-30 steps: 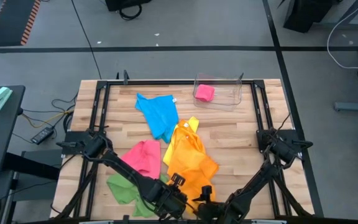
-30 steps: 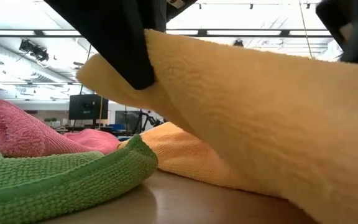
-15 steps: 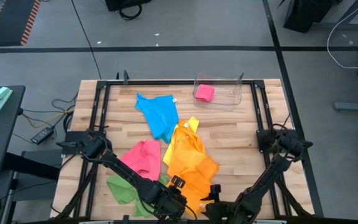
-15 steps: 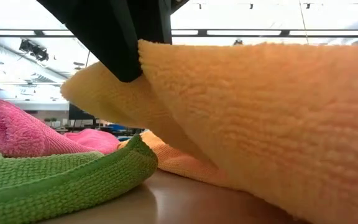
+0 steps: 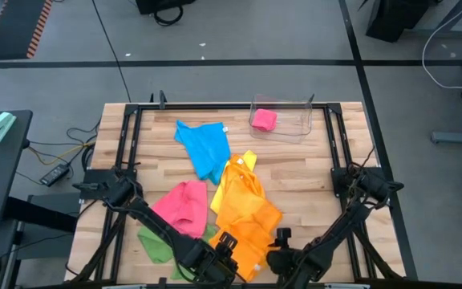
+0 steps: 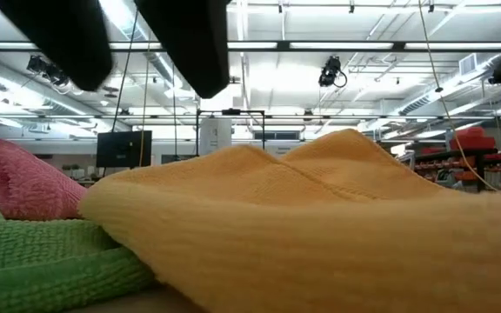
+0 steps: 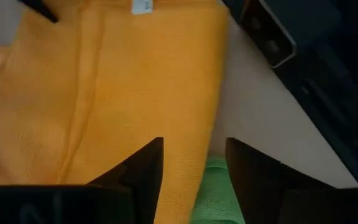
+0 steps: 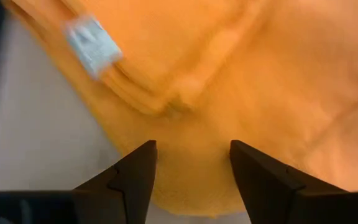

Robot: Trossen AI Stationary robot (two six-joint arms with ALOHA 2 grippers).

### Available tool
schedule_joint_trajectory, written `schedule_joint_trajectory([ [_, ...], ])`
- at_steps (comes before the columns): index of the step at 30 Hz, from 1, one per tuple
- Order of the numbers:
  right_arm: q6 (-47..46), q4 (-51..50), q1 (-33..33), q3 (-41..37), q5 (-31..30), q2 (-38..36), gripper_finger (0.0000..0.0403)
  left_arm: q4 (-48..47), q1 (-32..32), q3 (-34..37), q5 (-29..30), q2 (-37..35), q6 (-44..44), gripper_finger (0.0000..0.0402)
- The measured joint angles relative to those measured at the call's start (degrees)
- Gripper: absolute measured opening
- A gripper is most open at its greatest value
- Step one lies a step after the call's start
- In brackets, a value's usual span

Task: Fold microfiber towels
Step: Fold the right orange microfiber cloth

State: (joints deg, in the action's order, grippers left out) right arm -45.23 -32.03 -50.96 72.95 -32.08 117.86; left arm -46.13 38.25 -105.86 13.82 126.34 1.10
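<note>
High view: we see the orange towel (image 5: 247, 215) lying at the table's (image 5: 311, 172) near-centre, w/ the yellow towel (image 5: 237, 170) touching its far end, blue towel (image 5: 204, 146) beyond that, pink towel (image 5: 184, 201) just left of it, green towel (image 5: 159, 242) at near left. A 2nd pink cloth (image 5: 264, 120) sits in the clear bin (image 5: 295, 119) at the far edge. Left gripper (image 5: 224, 258) and right gripper (image 5: 277, 255) are both at the orange towel's near edge, partly cut off by the frame; fingers hard to make out here.

Low view: orange fills the foreground, blocking most of the table; green and pink show only at left. Two dark fingers hang above, tips clear of the cloth.

Left wrist: jaws spread, nothing btwn them, over the orange towel's edge w/ green peeking under it.

Right wrist: jaws spread, empty, above the orange towel; its white tag (image 8: 92, 43) is blurred.
</note>
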Motion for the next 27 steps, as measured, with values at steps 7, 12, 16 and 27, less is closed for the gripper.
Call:
schedule_joint_trajectory([
  [7,-2.72,-7.09,1.46,-2.33,0.8,-0.47,0.0191,0.68,-0.23,0.0,0.98,0.0,1.12,0.0173],
  [12,-1.93,-19.32,2.18,-2.81,1.44,-2.77,0.0176,2.16,-0.18,0.0,2.68,-0.03,2.84,0.017],
  [16,3.04,-26.68,2.96,-3.17,0.4,-5.03,0.0163,2.49,-0.21,0.0,4.86,-0.4,3.04,0.0169],
  [27,-2.8,-30.43,5.05,-4.52,2.69,-13.94,0.0148,3.13,-0.76,-0.02,5.44,-0.76,2.71,0.0167],
])
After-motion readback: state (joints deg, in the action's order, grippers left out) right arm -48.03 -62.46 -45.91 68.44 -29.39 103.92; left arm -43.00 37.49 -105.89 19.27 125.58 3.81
